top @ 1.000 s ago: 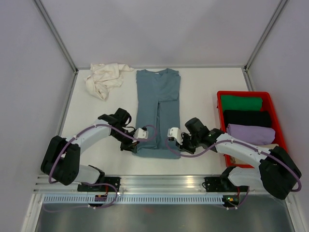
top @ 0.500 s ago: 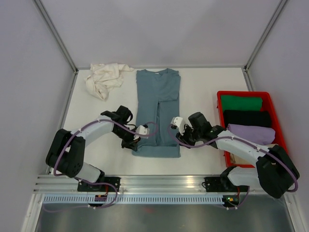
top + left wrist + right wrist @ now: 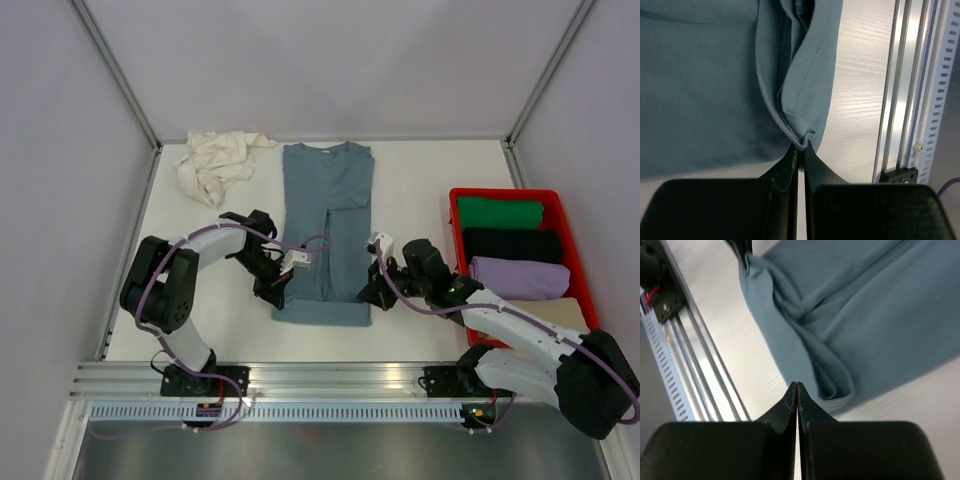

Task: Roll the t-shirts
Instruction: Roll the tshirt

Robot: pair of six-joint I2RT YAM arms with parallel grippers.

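While right hand (image 3: pixel 797 385) sits closed, left hand (image 3: pixel 800 150) pinches t-shirt (image 3: pixel 700 75).

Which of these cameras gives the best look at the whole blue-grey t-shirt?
The top external view: the blue-grey t-shirt lies there whole, folded into a long strip. The left wrist view shows only one bunched near corner; the right wrist view only the near end.

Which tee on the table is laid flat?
The blue-grey t-shirt, folded into a long strip in the middle; the cream t-shirt lies crumpled at far left.
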